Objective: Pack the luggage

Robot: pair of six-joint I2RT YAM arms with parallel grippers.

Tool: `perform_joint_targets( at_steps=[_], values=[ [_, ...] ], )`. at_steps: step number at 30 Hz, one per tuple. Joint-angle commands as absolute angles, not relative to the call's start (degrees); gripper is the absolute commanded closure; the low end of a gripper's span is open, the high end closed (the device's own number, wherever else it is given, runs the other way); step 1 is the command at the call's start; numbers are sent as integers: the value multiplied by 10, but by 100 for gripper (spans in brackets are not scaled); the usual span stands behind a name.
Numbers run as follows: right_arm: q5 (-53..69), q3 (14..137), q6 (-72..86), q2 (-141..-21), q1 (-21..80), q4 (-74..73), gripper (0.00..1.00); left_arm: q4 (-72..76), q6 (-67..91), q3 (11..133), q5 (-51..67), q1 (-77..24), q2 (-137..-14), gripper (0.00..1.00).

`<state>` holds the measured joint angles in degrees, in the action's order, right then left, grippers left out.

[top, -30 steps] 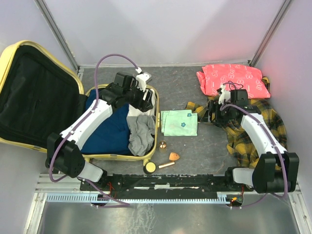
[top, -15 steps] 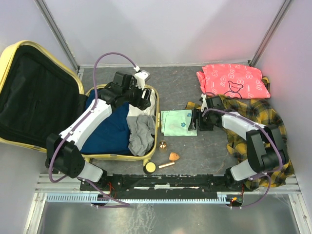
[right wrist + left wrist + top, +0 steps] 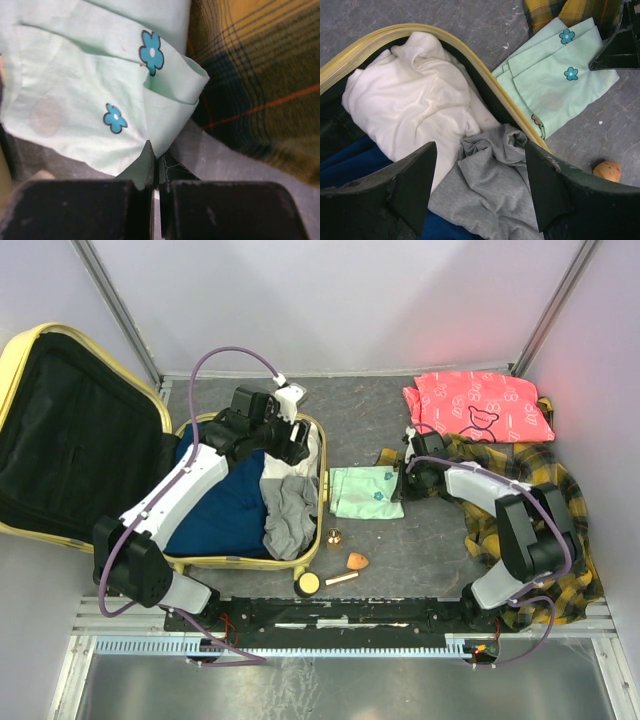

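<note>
Luggage (image 3: 240, 562): lay open at the desk's (image 3: 360, 410) left, holding a white shirt (image 3: 410, 100), grey garment (image 3: 485, 185) and blue garment (image 3: 225, 510).
Left gripper (image 3: 480, 185): jaws spread wide above the shirt, holding nothing.
Right gripper (image 3: 156, 165): pinched closed on the edge of a green flowered cloth (image 3: 75, 90), beside a plaid shirt (image 3: 260, 75).

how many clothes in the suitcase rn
3 in the luggage: white garment in its far right corner, grey garment nearer along the right wall, navy garment filling the rest. More may lie underneath.
</note>
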<state>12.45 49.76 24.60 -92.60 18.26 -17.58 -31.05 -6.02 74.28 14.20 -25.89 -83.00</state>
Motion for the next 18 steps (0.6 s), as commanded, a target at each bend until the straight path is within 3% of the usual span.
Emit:
perform_joint_targets(
  at_steps=[1,8,18],
  values=[
    [103,526,200,-834,172,-242,99,-276,-81,758,180,-276,-840,22],
    [81,484,174,-773,92,-304,99,-258,-46,818,124,-383,-931,22],
    [72,462,186,-742,57,-319,99,-243,215,895,49,-448,-1092,20]
  ],
)
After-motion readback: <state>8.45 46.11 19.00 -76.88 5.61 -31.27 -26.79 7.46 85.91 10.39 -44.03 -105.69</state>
